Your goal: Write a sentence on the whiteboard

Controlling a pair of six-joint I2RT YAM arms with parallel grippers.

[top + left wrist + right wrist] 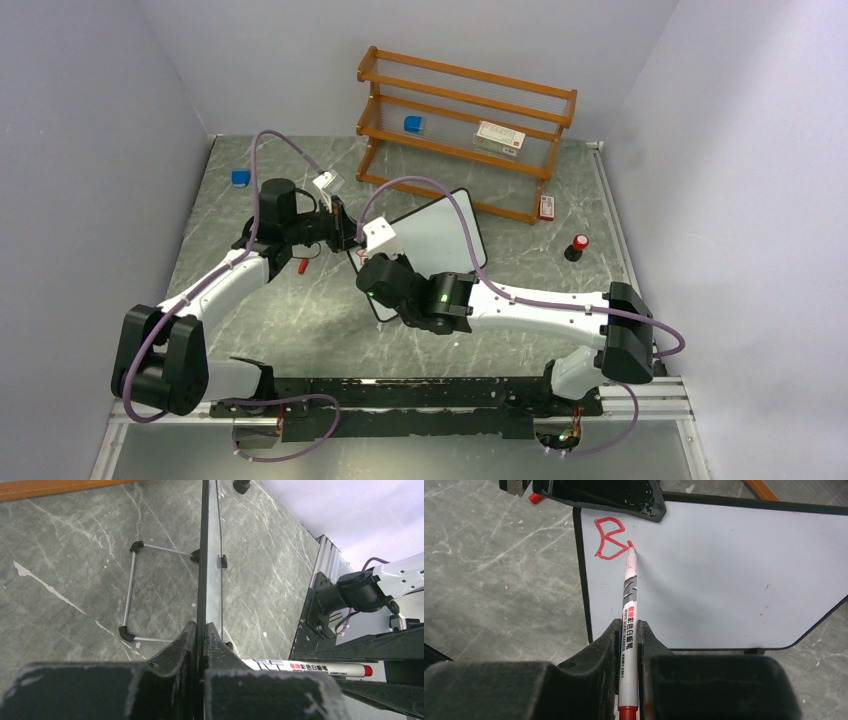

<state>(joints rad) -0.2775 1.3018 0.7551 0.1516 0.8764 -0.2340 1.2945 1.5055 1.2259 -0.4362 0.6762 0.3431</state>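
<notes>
The grey marble-patterned tabletop [300,330] carries one orange-brown wooden shelf [465,120] at its far side, and near its middle, just in front of that shelf, stands the one small white whiteboard with a thin black frame [440,235], propped on a wire stand with black feet. The left end effector [201,630] is clenched on the board's top edge (seen edge-on from its own wrist camera). The right end effector [628,627], just in front of the board's face, is clenched around one white marker pen with a red tip [629,610]; that tip touches the board just right of a red B-shaped mark [609,539] near the upper left corner. The shelf's middle tier holds a white box with red print [499,137] and one small blue block [413,124]; a second blue block [240,178] lies on the tabletop, far left.
</notes>
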